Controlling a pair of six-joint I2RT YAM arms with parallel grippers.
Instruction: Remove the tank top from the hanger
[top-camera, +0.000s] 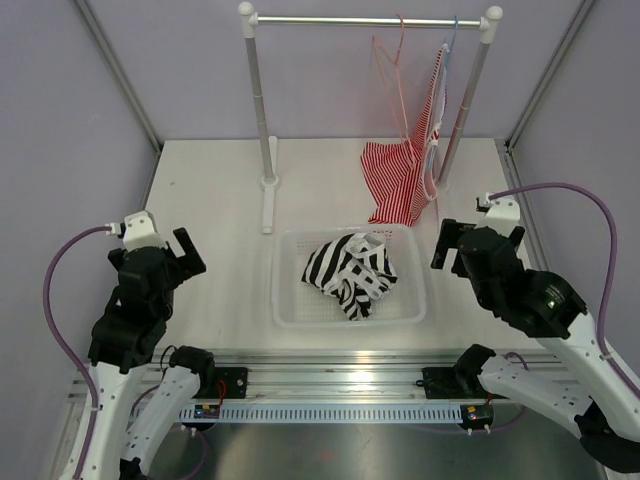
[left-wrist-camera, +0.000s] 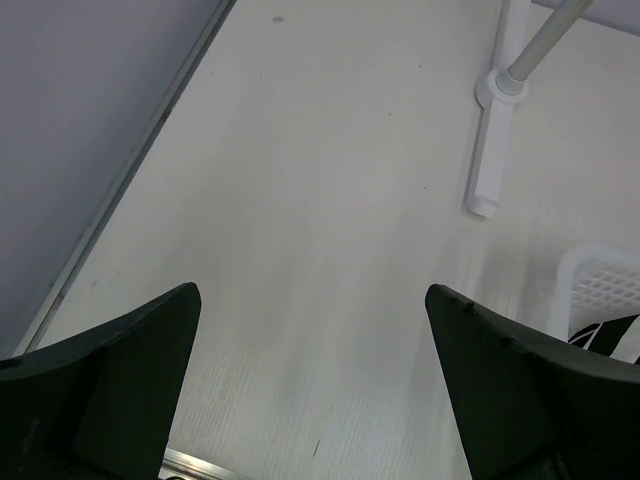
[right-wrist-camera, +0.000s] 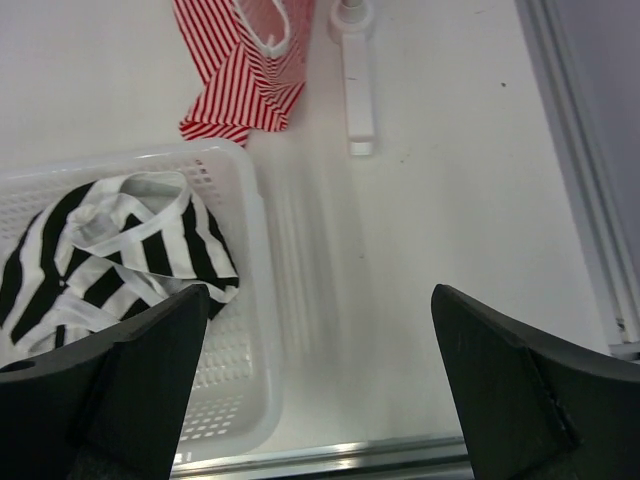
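The black-and-white striped tank top (top-camera: 350, 272) lies crumpled inside a white basket (top-camera: 290, 240), off the hanger. It also shows in the right wrist view (right-wrist-camera: 110, 250). The pink wire hanger (top-camera: 390, 85) hangs bare from the rail at the back. My left gripper (top-camera: 188, 250) is open and empty over bare table left of the basket (left-wrist-camera: 312, 300). My right gripper (top-camera: 442, 247) is open and empty just right of the basket (right-wrist-camera: 320, 295).
A white rail stand (top-camera: 370, 20) spans the back, with posts on flat feet (left-wrist-camera: 485, 150). A red-and-white thin-striped top (top-camera: 400, 180) hangs from a light blue hanger (top-camera: 450, 35), its hem on the table behind the basket. Walls enclose the table on both sides.
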